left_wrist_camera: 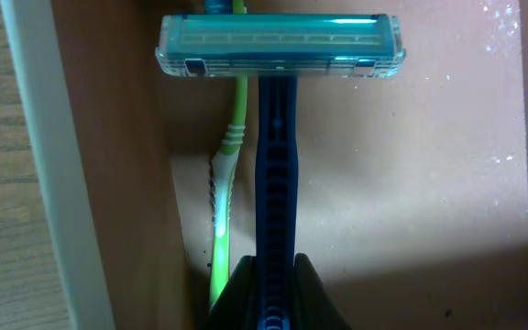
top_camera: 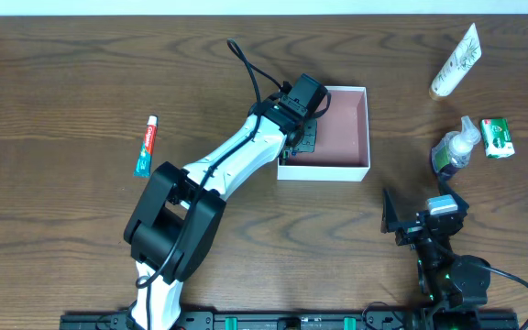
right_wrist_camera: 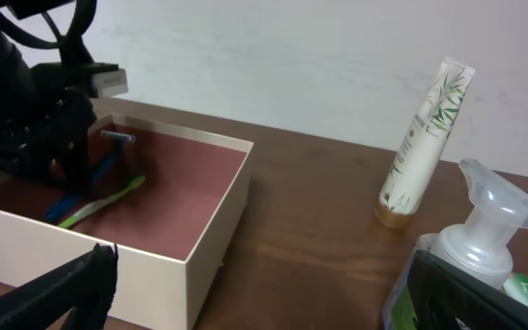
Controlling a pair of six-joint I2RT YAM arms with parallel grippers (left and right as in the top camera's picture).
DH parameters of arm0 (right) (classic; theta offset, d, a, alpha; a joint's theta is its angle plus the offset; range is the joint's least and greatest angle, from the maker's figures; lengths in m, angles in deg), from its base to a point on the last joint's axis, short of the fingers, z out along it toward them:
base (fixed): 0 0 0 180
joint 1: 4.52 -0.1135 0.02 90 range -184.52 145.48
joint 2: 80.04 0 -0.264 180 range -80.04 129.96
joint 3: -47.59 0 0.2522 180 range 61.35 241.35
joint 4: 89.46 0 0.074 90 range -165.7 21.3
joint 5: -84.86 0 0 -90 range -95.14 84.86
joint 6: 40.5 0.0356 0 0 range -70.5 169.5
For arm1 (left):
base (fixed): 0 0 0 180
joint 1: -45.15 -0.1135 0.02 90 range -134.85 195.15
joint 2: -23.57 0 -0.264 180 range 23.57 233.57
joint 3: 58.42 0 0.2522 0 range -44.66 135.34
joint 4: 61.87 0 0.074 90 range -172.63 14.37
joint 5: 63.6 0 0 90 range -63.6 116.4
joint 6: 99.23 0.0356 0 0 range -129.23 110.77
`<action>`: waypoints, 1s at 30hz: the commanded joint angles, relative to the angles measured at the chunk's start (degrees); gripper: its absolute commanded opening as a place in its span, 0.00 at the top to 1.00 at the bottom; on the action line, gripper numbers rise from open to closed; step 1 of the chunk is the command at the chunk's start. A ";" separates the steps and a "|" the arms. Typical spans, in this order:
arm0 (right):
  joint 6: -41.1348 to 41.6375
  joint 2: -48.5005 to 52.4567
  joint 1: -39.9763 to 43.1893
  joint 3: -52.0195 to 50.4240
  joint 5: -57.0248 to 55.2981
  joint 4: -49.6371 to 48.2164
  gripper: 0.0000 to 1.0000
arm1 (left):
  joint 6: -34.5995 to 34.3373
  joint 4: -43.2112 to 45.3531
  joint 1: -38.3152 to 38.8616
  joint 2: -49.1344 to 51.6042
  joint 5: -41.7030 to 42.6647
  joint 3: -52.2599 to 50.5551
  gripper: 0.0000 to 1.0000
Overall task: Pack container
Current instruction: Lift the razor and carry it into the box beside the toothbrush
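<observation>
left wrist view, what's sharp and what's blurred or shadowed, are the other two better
Left wrist: blue-handled razor with teal head sharp, left arm's black fingers at the bottom edge blurred, shadow along the white square box's wall; right wrist: right arm's black fingers and clear pump bottle up close are soft; overhead: evenly lit, sharp.

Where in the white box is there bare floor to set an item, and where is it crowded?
Free: the pink floor between the razor and the container wall facing the pump bottle. Crowded: the opposite side, where the toothbrush lies beside the razor, which the left gripper clamps.
</observation>
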 commanded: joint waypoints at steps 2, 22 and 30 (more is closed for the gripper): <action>-0.35 -0.09 -0.42 -0.13 0.59 0.20 0.01 | -0.33 0.26 0.07 0.85 -1.11 0.00 0.92; -0.35 -0.09 -0.42 -0.13 0.59 0.20 0.01 | -0.52 1.20 0.07 2.23 -1.11 0.00 0.86; -0.35 -0.09 -0.42 -0.13 0.59 0.20 0.01 | -0.52 1.38 0.07 2.23 -1.09 0.00 0.85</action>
